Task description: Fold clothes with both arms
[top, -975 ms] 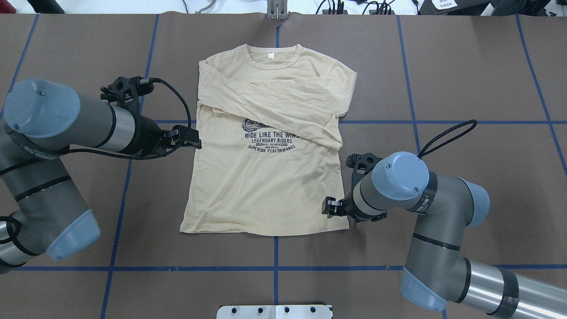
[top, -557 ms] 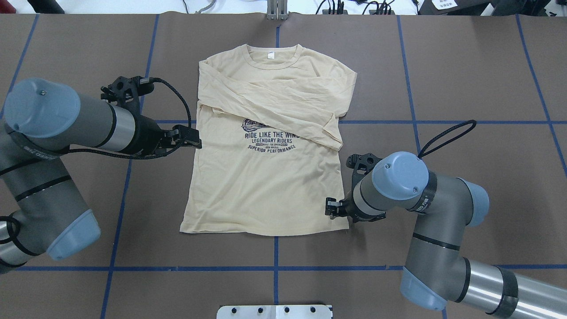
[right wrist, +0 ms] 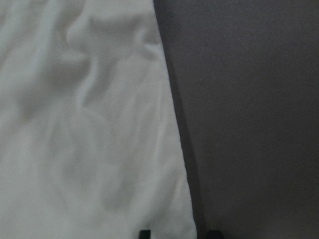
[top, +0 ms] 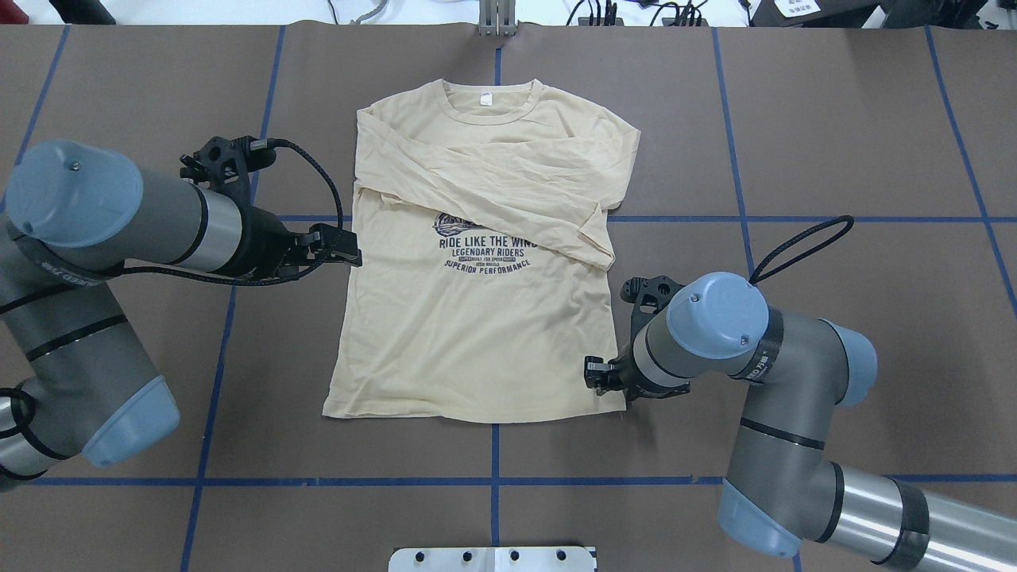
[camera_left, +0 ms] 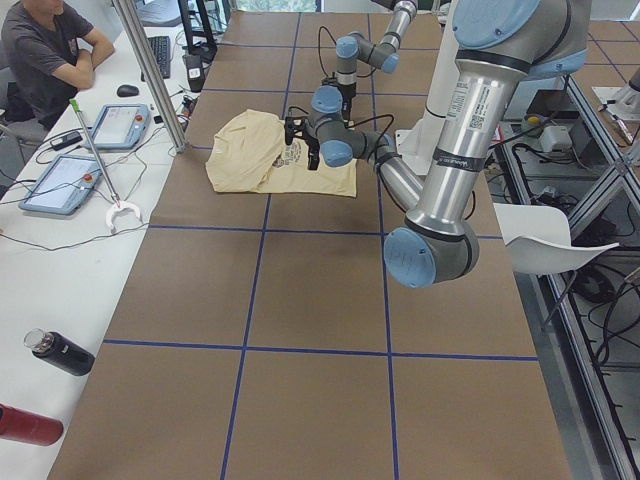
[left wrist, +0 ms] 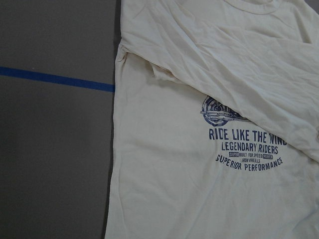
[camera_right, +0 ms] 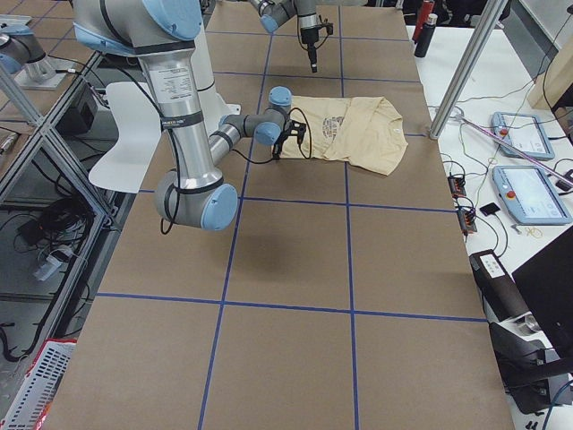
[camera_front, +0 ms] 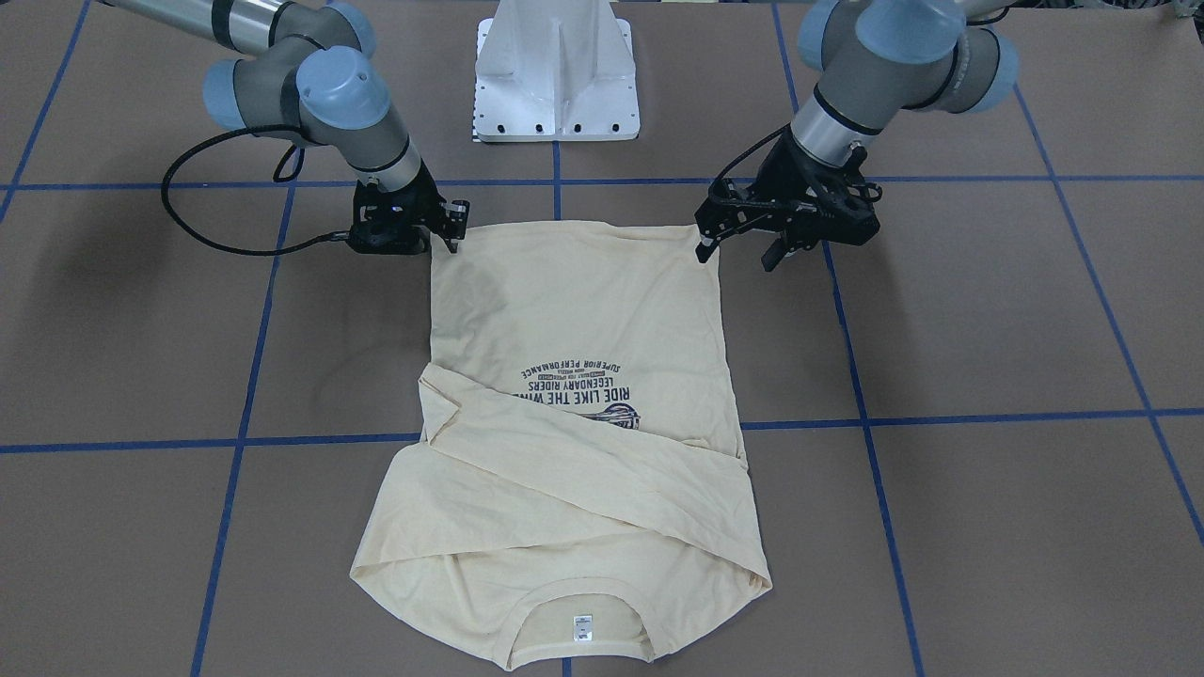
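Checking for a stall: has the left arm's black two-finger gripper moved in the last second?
No. The left gripper sits where it was, just below the blue tape line, beside the cream-yellow T-shirt's edge.

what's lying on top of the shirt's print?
A folded sleeve of the shirt crosses the print, covering the emblem's top and the top text line's end. Lower lines show.

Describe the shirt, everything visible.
The T-shirt is pale cream-yellow, thin, long-sleeved, lying flat and front up on the brown table, collar away from the robot. Both sleeves are folded across the chest, one covering part of the navy print. A white label sits inside the neck. The closing right gripper is low at its hem corner; contact is unclear. The left gripper is raised, apart.
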Controlling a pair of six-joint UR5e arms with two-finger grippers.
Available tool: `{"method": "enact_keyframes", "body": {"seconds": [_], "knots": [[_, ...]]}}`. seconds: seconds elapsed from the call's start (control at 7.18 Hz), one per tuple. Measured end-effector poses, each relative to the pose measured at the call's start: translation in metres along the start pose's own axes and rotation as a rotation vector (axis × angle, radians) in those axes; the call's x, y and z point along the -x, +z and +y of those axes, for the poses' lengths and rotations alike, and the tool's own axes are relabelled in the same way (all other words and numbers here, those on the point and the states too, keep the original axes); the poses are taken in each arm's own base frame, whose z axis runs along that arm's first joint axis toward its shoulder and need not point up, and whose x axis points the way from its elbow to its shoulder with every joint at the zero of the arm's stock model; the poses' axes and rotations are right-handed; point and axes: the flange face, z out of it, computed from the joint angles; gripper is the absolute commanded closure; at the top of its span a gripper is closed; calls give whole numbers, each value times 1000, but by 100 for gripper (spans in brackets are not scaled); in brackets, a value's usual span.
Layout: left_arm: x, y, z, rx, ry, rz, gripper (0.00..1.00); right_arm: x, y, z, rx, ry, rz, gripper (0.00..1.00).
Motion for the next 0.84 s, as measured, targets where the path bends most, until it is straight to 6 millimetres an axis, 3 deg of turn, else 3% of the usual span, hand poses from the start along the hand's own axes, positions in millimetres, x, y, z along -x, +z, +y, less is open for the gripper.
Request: {"method": "enact_keyframes", "body": {"seconds": [0.14, 0.28, 0.84], "knots": [[0, 0, 0, 0, -1, 0, 0, 0, 0, 0, 1, 0, 0, 82], [0, -1, 0, 0, -2, 1, 0, 0, 1, 1, 2, 0, 1, 100], [0, -1, 0, 0, -3, 0, 0, -1, -1, 3, 27, -3, -5, 100]]}}
